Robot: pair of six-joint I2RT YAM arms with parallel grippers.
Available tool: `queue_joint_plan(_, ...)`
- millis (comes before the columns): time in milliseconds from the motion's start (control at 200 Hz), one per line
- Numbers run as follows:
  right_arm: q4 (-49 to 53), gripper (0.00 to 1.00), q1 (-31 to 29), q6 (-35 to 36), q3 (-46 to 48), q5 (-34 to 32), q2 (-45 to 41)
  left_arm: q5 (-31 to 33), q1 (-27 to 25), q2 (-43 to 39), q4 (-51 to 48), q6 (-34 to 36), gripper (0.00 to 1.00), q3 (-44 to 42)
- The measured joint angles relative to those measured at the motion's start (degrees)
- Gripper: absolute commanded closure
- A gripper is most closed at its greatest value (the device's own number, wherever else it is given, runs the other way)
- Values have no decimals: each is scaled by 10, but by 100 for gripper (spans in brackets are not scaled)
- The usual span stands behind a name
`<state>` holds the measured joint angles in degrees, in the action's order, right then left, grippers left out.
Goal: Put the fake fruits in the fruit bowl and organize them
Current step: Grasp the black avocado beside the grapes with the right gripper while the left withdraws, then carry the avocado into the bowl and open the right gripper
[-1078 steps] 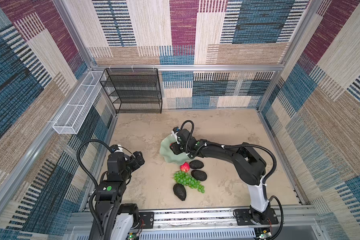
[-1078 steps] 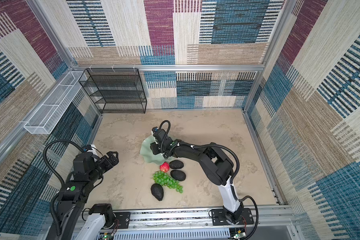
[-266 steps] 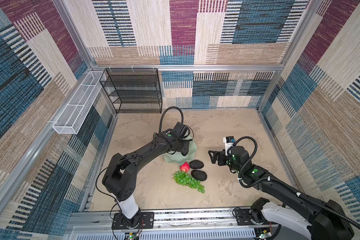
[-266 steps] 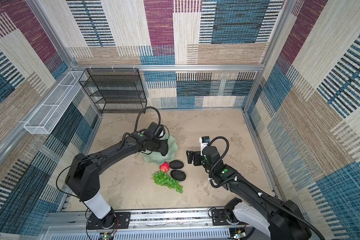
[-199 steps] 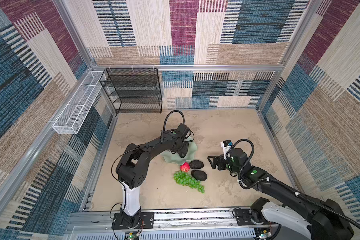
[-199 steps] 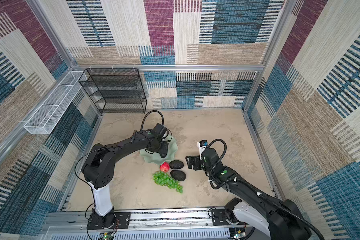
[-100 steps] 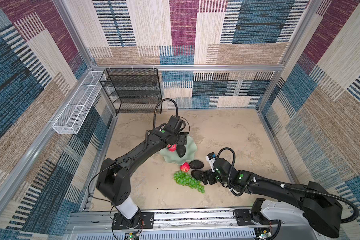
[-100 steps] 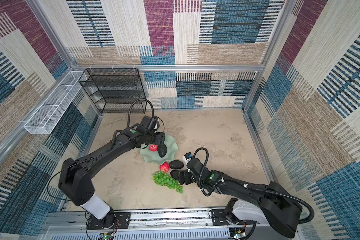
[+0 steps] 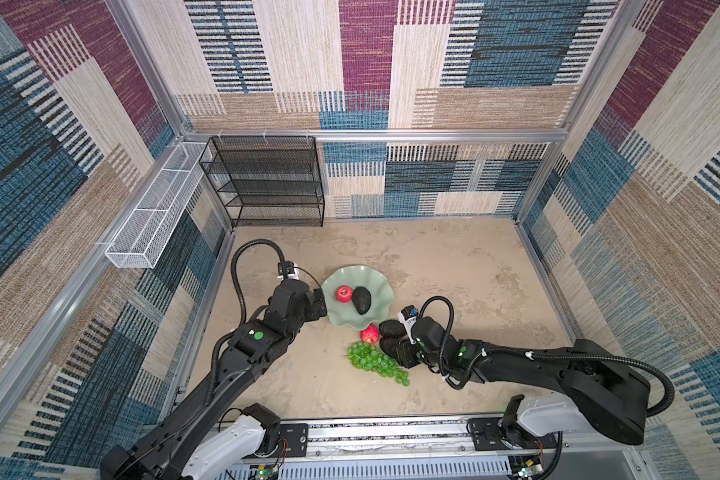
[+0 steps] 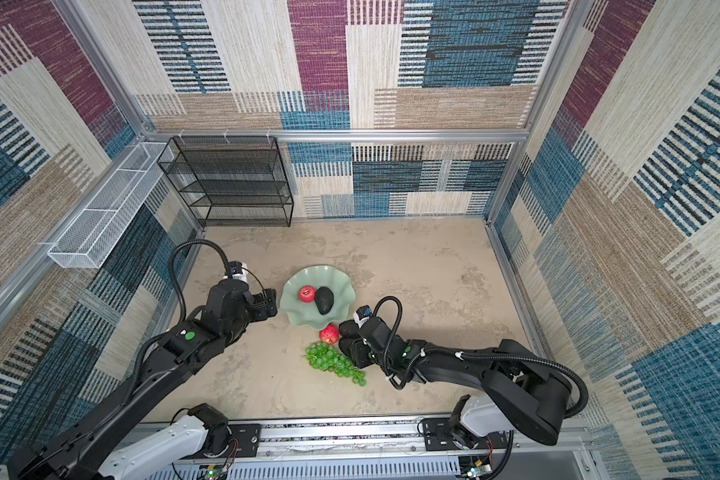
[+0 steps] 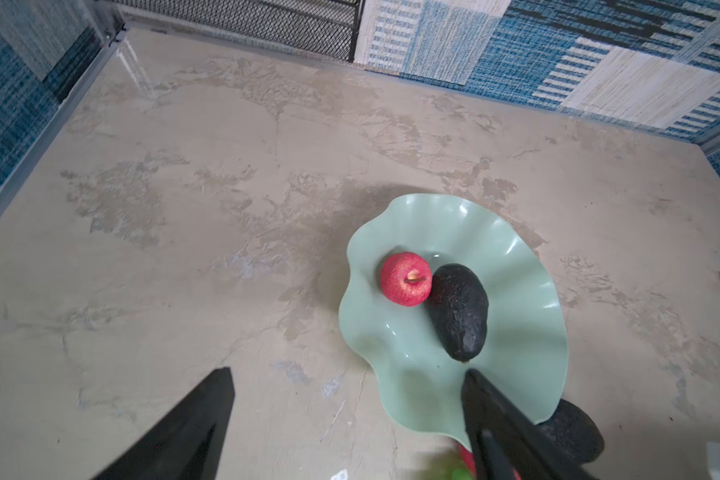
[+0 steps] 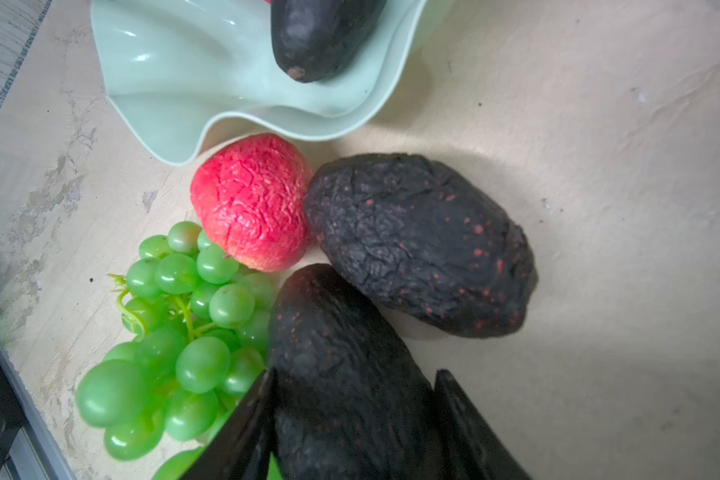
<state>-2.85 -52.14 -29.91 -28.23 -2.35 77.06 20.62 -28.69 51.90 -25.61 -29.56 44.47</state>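
Tabletop (image 9: 454, 270), walled beige, lies bare from 12 to 3 o'clock of the bowl (image 9: 380, 282) holding apple (image 9: 343, 294) and avocado (image 9: 361, 300); left end effector (image 11: 346, 372) gapes empty at its 9, right end effector (image 12: 353, 372) clamps a second avocado (image 12: 337, 332) at 5, beside grapes (image 9: 373, 361).

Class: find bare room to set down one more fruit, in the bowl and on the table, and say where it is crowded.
Bare: the bowl right of its avocado and apple; the table behind the bowl. Crowded: the bowl's near rim, a loose apple, grapes, a loose avocado, and the right gripper around a second avocado.
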Motion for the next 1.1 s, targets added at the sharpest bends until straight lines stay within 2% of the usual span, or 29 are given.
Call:
queue_joint_plan(130, 49, 55, 0, -23, 30, -24, -68, -9, 13, -23, -10, -32, 11, -38)
queue_joint_plan(351, 178, 56, 1, -60, 47, -64, -268, -49, 23, -19, -10, -67, 11, -76)
queue_joint_plan(466, 194, 56, 1, -49, 5, -88, -288, -64, 27, -17, -5, -78, 11, -84)
queue_joint_plan(546, 183, 56, 3, -19, -47, -102, -240, -76, 29, -18, 4, -82, 11, -89)
queue_joint_plan(671, 129, 56, 10, 48, -144, -97, -106, -90, 30, -37, 7, -85, 11, -101)
queue_joint_plan(892, 46, 57, 20, 169, -276, -37, 111, -104, 32, -109, -7, -102, 11, -133)
queue_joint_plan(1102, 40, 56, 28, 244, -365, 7, 238, -104, 32, -178, -38, -123, 11, -165)
